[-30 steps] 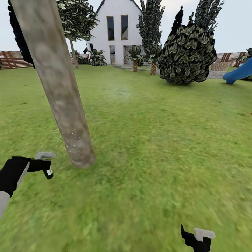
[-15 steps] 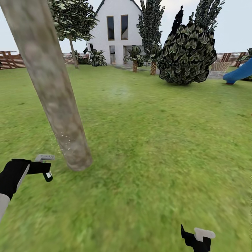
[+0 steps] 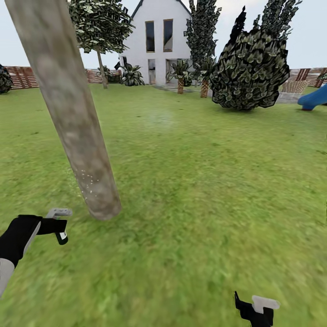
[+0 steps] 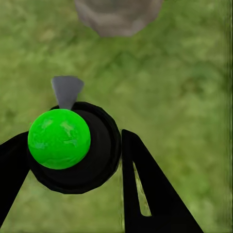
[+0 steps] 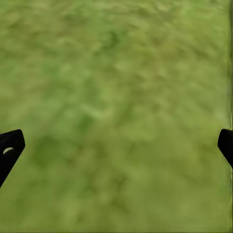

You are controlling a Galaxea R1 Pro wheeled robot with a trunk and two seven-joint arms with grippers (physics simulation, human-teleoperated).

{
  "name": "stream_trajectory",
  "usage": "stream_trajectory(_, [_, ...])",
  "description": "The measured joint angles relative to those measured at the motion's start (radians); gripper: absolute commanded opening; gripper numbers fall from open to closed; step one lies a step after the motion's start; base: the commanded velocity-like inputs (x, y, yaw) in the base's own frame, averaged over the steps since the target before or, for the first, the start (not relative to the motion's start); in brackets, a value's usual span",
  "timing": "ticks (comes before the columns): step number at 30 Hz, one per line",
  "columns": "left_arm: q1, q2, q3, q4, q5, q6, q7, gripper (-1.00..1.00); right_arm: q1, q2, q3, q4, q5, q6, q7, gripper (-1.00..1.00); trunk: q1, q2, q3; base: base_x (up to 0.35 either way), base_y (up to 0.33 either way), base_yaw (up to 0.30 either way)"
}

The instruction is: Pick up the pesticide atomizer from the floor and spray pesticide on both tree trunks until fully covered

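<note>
Atomizer point(image 3: 62, 236) clamped in left gripper point(image 3: 58, 225), just beside tree trunk point(image 3: 86, 168) base, nozzle toward it; right gripper point(image 3: 256, 309) spread empty.

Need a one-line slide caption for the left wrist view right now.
Left pincer shut on the green-capped pesticide atomizer, nozzle toward the tree trunk base over lawn.

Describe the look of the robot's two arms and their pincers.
The left arm is black with a pale grey panel and a grey segment near the frame edge. The left pincer has flat, black, tapering fingers, one with a narrow slot. The right pincer is black with a pale grey piece on top; its finger tips are black and rounded.
</note>
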Motion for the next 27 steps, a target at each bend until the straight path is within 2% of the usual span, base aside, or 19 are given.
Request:
stream_trajectory(3, [0.0, -0.008, 0.0, 0.0, -0.004, 0.0, 0.0, -1.0, 0.0, 0.0, 0.0, 0.0, 0.0, 0.0, 0.0, 1.0, 0.0, 0.0, 0.0, 0.038, -0.267, 0.0])
stream_trajectory(11, [-0.001, -0.009, 0.001, 0.003, -0.006, 0.001, 0.0, -1.0, 0.0, 0.0, 0.0, 0.0, 0.0, 0.0, 0.0, 1.0, 0.0, 0.0, 0.0, 0.206, -0.195, 0.0])
stream_trajectory(14, [0.0, -0.009, 0.003, 0.048, -0.004, -0.002, 0.0, -1.0, 0.0, 0.0, 0.0, 0.0, 0.0, 0.0, 0.0, 1.0, 0.0, 0.0, 0.0, 0.028, -0.259, 0.024])
stream_trajectory(18, [0.0, -0.014, 0.003, 0.066, -0.005, -0.002, 0.004, -1.0, 0.0, 0.0, 0.0, 0.0, 0.0, 0.0, 0.0, 1.0, 0.0, 0.0, 0.0, 0.002, -0.269, 0.209])
stream_trajectory(21, [0.0, -0.014, 0.002, 0.086, -0.005, -0.003, 0.048, -1.0, 0.0, 0.001, 0.0, 0.0, 0.0, 0.0, 0.0, 1.0, 0.0, 0.0, 0.0, 0.0, -0.27, 0.273])
stream_trajectory(25, [0.0, -0.014, 0.002, 0.111, -0.006, -0.006, 0.056, -1.0, 0.0, 0.001, 0.0, 0.0, -0.001, 0.0, 0.0, 1.0, 0.0, 0.0, 0.0, 0.0, -0.27, 0.178])
stream_trajectory(26, [0.0, -0.013, 0.003, 0.129, -0.005, -0.019, 0.056, -1.0, 0.0, 0.0, 0.0, 0.0, -0.001, 0.0, 0.0, 1.0, 0.0, 0.0, 0.0, 0.0, -0.27, 0.034])
stream_trajectory(27, [0.0, -0.013, 0.003, 0.147, -0.004, -0.06, 0.057, -1.0, 0.0, 0.0, 0.0, 0.0, -0.001, 0.0, -0.001, 1.0, 0.0, 0.0, 0.0, 0.0, -0.27, 0.022])
